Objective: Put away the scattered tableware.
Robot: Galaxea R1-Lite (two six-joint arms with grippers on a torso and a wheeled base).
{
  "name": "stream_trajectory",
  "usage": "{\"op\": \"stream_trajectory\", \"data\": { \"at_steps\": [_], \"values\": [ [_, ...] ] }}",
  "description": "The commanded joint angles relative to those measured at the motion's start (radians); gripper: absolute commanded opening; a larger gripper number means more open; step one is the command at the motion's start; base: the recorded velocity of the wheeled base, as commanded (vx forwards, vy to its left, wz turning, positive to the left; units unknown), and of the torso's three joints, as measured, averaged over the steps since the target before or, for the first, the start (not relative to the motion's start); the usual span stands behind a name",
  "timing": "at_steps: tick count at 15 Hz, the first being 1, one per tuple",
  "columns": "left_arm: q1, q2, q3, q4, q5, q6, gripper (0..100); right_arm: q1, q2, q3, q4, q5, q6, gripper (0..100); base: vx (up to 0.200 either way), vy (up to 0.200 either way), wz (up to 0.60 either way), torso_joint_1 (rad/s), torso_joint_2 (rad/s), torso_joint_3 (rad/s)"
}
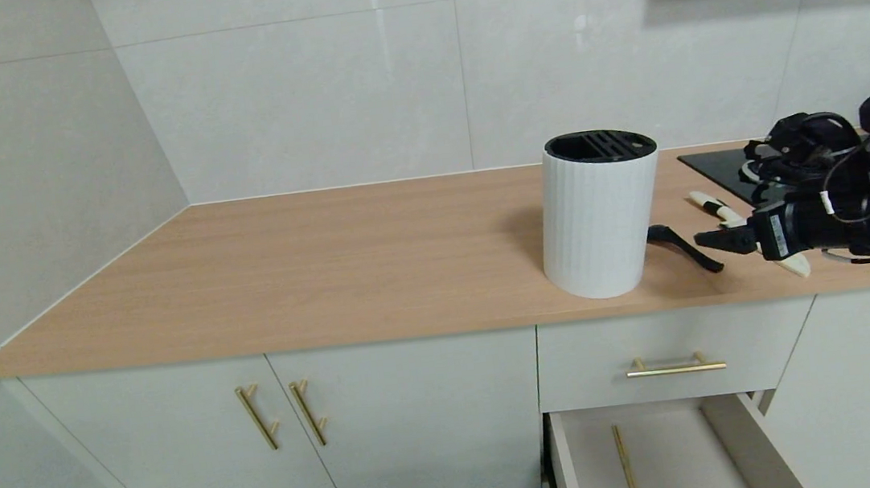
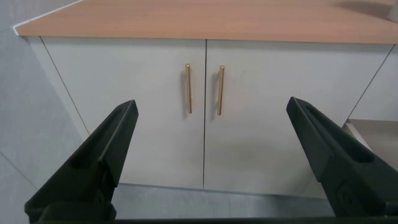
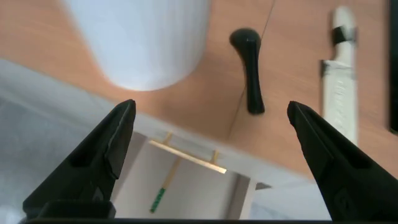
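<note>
A white ribbed utensil holder (image 1: 598, 215) with a black slotted top stands on the wooden counter (image 1: 324, 264). Just right of it lies a black-handled utensil (image 1: 682, 244), and past that a white-handled knife (image 1: 714, 206). My right gripper (image 1: 716, 240) hovers over the counter's front edge, close to the black utensil, fingers open and holding nothing. In the right wrist view the black utensil (image 3: 249, 74) lies between the spread fingers (image 3: 112, 149), with the holder (image 3: 146, 37) and knife (image 3: 341, 81) to either side. My left gripper (image 2: 211, 118) is open, low, facing the cabinet doors.
Below the right gripper a drawer (image 1: 667, 454) stands pulled out, with a thin gold and green stick (image 1: 626, 466) inside. A black cooktop (image 1: 718, 166) sits at the counter's far right. Double cabinet doors with gold handles (image 2: 188, 89) are at the left. The counter's left half is bare.
</note>
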Motion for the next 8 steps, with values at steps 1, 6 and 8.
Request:
{"op": "stream_trajectory", "data": {
  "at_steps": [1,6,8],
  "values": [
    [0.0,0.001,0.0,0.0,0.001,-0.001,100,-0.053,0.211,-0.1,-0.038,0.052,-0.019,100,0.0,0.0,0.0,0.0,0.0,0.0],
    [0.0,0.001,0.0,0.0,0.001,-0.001,100,-0.054,0.323,-0.116,-0.155,0.055,-0.016,100,0.0,0.0,0.0,0.0,0.0,0.0],
    [0.0,0.001,0.0,0.0,0.001,-0.001,100,-0.054,0.362,-0.136,-0.158,0.064,-0.016,100,0.0,0.0,0.0,0.0,0.0,0.0]
  ]
}}
